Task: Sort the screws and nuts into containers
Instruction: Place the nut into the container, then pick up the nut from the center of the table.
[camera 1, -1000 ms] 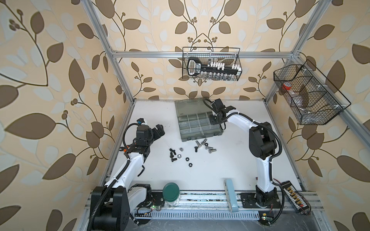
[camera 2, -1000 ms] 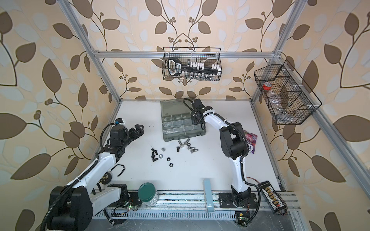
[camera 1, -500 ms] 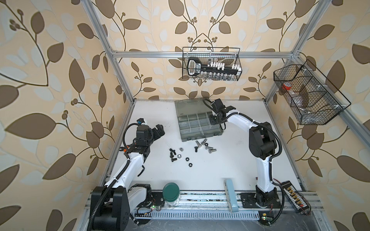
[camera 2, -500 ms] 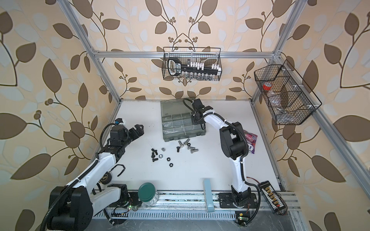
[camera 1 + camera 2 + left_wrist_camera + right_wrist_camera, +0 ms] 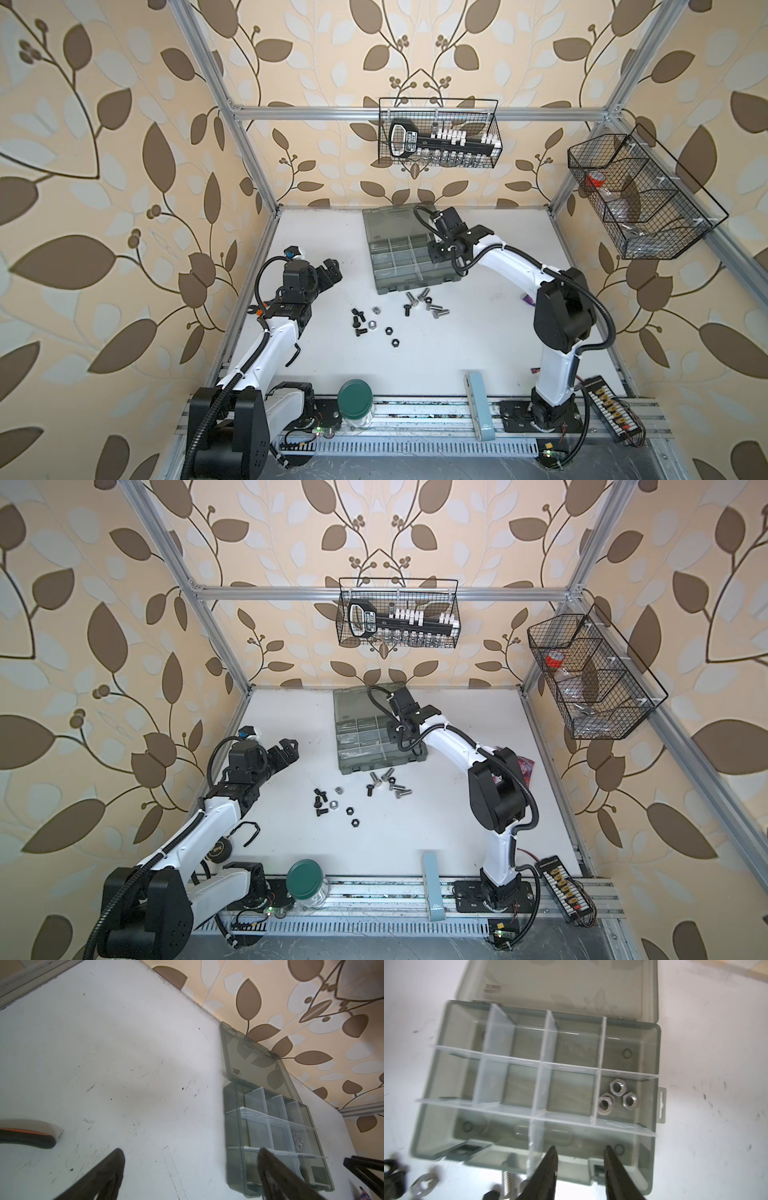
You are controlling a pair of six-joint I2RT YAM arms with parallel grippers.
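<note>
Well, the case [image 5: 399,266] sits open at 12 o'clock on the table [image 5: 478,340]. Its lid [image 5: 390,220] is on the far side, next to the back wall.

The right claw [image 5: 580,1147] hangs over the front row of the case, toward the 3 o'clock end. Its jaws are a little way apart and there is nothing between them. Three silver nuts [image 5: 617,1096] lie close together in the middle row, in the end box at 3 o'clock.

The other bits lie loose on the table at 6 o'clock from the case, well apart from both claws. The silver screws [image 5: 430,305] are nearest the case, with one black screw among them. Three black screws [image 5: 358,321] lie at 9 o'clock in the pile. Two silver loose nuts [image 5: 374,318] lie just beside them. Two black nuts [image 5: 392,336] lie at 6 o'clock in the pile.

The left claw [image 5: 190,1150] hangs above the table at 9 o'clock from the pile. Its jaws are wide apart and hold nothing.

A jar [image 5: 354,399] with a green lid stands at 7 o'clock, on the front rail.
</note>
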